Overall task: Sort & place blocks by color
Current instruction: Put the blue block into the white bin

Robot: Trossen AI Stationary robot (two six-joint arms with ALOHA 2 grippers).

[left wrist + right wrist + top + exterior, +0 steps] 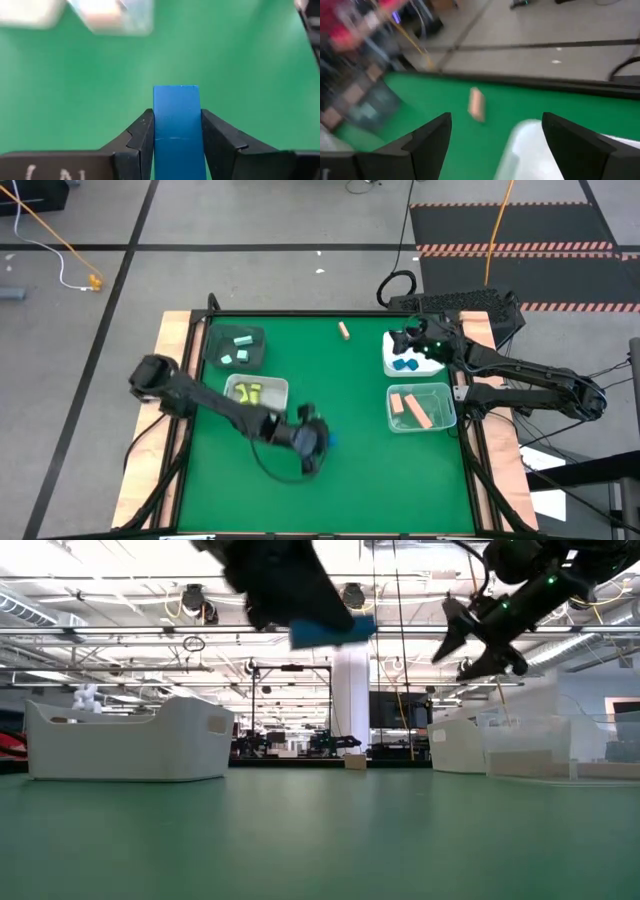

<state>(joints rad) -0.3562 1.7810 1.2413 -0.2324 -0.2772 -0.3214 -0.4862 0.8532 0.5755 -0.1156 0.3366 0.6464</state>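
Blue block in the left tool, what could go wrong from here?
1. The left tool pinches the blue block between its fingertips and carries it clear above the mat, so a jolt might drop it.
2. The right tool hangs open over the white bin, where blue blocks lie, so a delivery there could bring the arms together.

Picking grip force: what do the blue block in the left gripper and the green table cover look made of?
Blue block: probably painted wood or hard plastic; flat faces, crisp edges, matte, one faint scratch line. Left gripper is shut on it. Table cover: apparently felt or a matte mat; even green, no glare.
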